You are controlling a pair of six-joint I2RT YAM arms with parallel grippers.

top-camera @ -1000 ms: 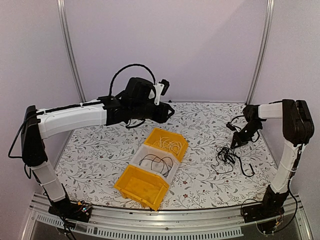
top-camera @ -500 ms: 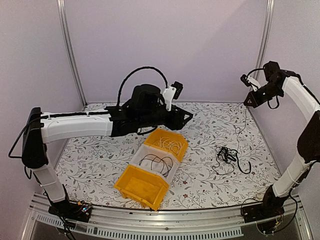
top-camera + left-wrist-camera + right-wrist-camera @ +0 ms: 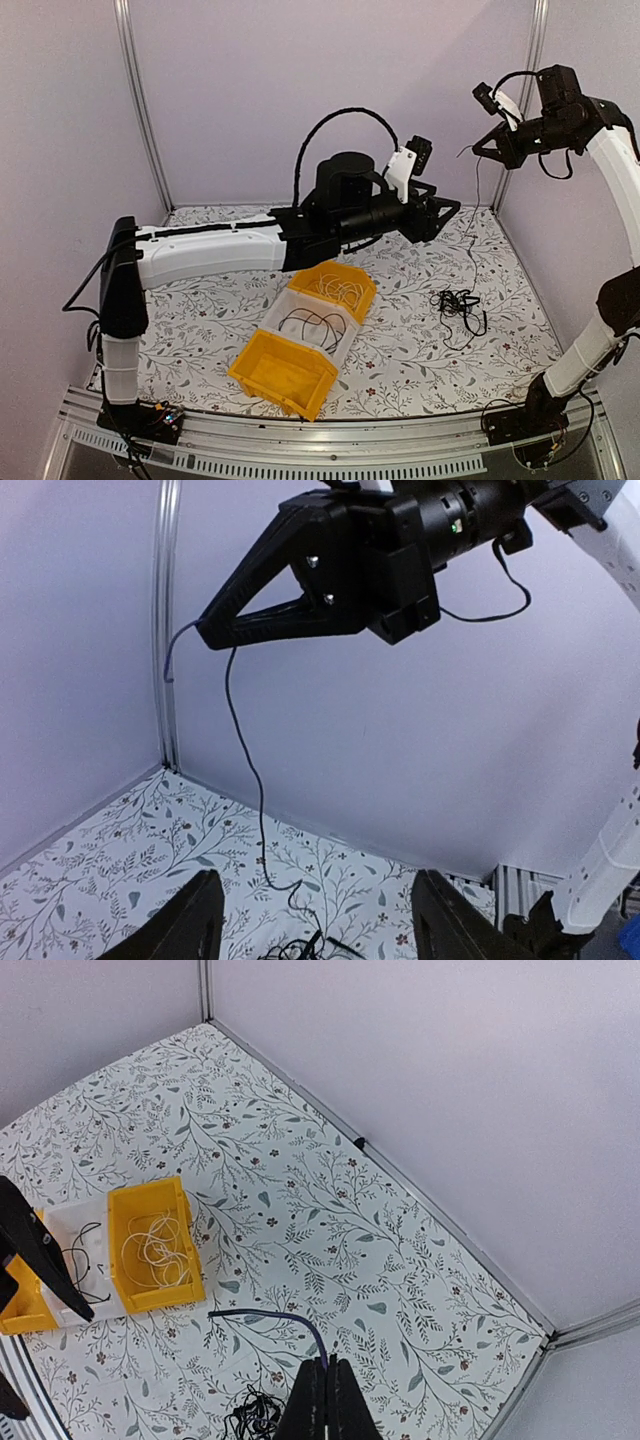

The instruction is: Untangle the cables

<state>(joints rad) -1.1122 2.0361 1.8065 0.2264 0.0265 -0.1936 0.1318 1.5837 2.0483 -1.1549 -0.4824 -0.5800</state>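
Note:
My right gripper [image 3: 478,148] is raised high at the back right, shut on one thin black cable [image 3: 474,215]. The cable hangs down to the tangled bunch of black cables [image 3: 458,305] on the table. In the right wrist view the shut gripper [image 3: 327,1362] pinches the cable [image 3: 270,1313] above the bunch [image 3: 250,1415]. My left gripper [image 3: 448,210] is open and empty, held out in the air left of the hanging cable. The left wrist view shows its gripper [image 3: 320,930], the right gripper [image 3: 205,635], the cable [image 3: 245,760] and the bunch [image 3: 300,950].
Three bins stand in a diagonal row mid-table. The far yellow bin [image 3: 345,268] holds cream cables, the white bin [image 3: 275,315] holds black cables, and the near yellow bin [image 3: 300,385] looks empty. Walls close the back and both sides.
My right gripper rose from the bunch to high at the back right, drawing one cable up. My left arm swung right and forward toward that cable.

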